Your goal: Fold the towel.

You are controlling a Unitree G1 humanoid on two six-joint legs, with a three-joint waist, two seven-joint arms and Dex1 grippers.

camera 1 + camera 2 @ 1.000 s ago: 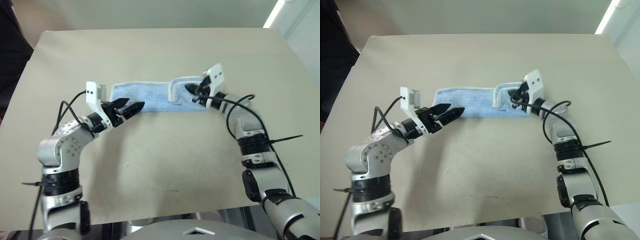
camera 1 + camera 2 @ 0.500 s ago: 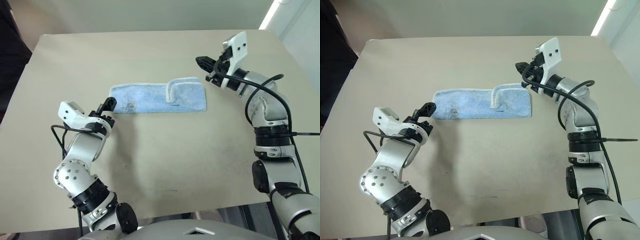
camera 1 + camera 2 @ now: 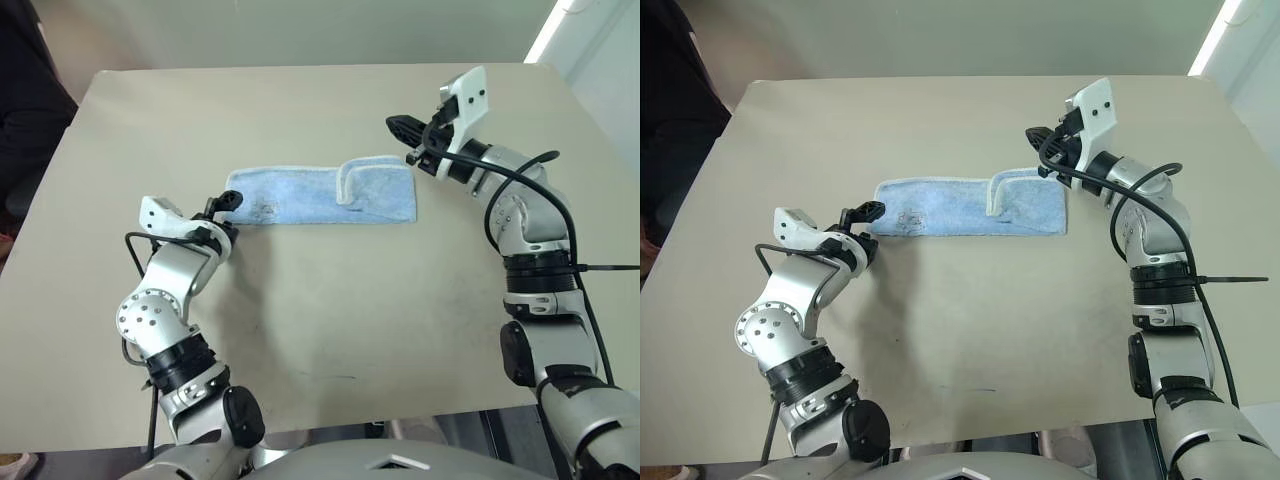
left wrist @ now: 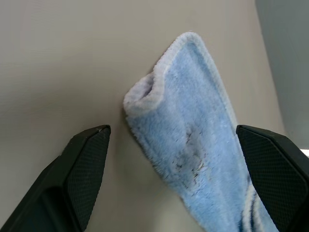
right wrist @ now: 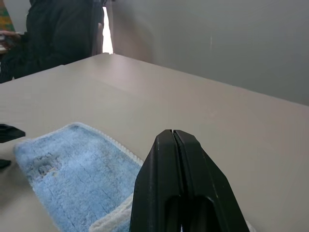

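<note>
Lying as a long narrow strip across the middle of the beige desk (image 3: 320, 330), nearer its far edge than its near one: small light-blue terry towel (image 3: 300, 196) with whitish stitched edging. Already folded lengthwise, judging by the doubled thickness at its left end in the left wrist view. Right-hand portion turned back over itself, a raised whitish edge standing in a curve there, so a crosswise fold looks begun but loose and uneven. Dark embroidered mark visible near the left end.

Left tool (image 4: 169, 145) spread wide and empty, black fingers set either side of the strip's left end, close to the desk and apparently not yet touching the cloth. Right tool (image 3: 398, 124) shut tight, gripping nothing, hanging above the desk just past the towel's far right corner.

Left to do, most likely: closing on the left end, carrying it over toward the right, and squaring up the edges.
</note>
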